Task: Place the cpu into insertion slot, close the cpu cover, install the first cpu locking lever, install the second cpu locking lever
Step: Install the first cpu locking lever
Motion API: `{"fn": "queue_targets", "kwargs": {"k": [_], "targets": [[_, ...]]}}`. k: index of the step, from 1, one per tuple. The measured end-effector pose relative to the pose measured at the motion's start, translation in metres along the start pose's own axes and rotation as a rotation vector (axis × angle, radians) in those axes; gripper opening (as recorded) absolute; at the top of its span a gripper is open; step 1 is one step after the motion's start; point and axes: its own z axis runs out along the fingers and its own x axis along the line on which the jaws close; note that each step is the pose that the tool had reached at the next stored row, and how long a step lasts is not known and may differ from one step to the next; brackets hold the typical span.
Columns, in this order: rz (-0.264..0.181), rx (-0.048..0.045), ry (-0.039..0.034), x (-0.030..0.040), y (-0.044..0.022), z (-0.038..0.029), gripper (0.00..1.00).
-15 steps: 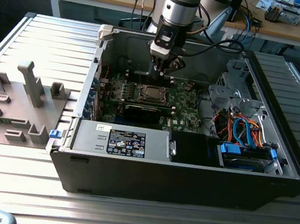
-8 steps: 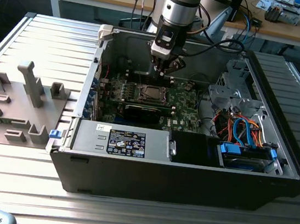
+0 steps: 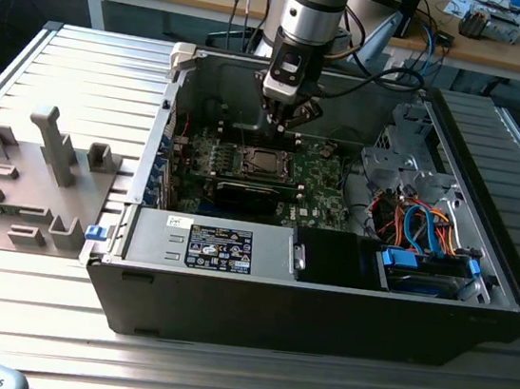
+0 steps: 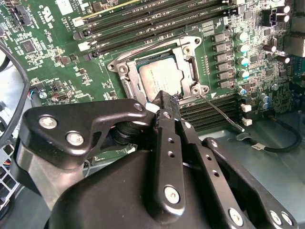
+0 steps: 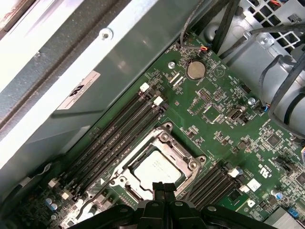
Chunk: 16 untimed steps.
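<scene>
1. Step in hand. The cpu (image 4: pixel 162 78) sat flat in the insertion slot (image 4: pixel 188 71). The cpu cover (image 4: pixel 127 76) appeared to lie down over it, with the chip's silvery top showing through the central cut-out. A thin locking lever (image 4: pixel 221 113) stood out at a slant from one corner of the socket, away from the frame. I judged that placing and covering were done and that the lever work was the step in hand.

2. End effector. The gripper (image 4: pixel 167 99) hung just above the far side of the socket. Its two fingers were pressed together with nothing between them.

3. Requirement of the next move. By my judgement, work on the lever would call for the closed tips to come against the thin rod. They would then need to press it down and sideways under its catch without slipping off.

4. Containers.
   - The open computer case (image 3: pixel 322 308) filled the middle of the exterior view and held the green circuit board (image 3: pixel 324 179), with the socket at its centre.
   - A labelled power supply (image 3: pixel 219 247) lay along the case's lower front edge.
   - Blue and orange cables (image 3: pixel 428 226) were bundled in the lower right bay of the case.
   - A grey fixture plate (image 3: pixel 11 191) with upright holders lay outside the case, at the exterior view's left.
</scene>
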Motion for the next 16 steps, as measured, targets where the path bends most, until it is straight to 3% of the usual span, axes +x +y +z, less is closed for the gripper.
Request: {"fn": "queue_targets", "kwargs": {"k": [16], "targets": [[-0.042, 0.0001, -0.0027, 0.0000, 0.0000, 0.0000, 0.11]]}}
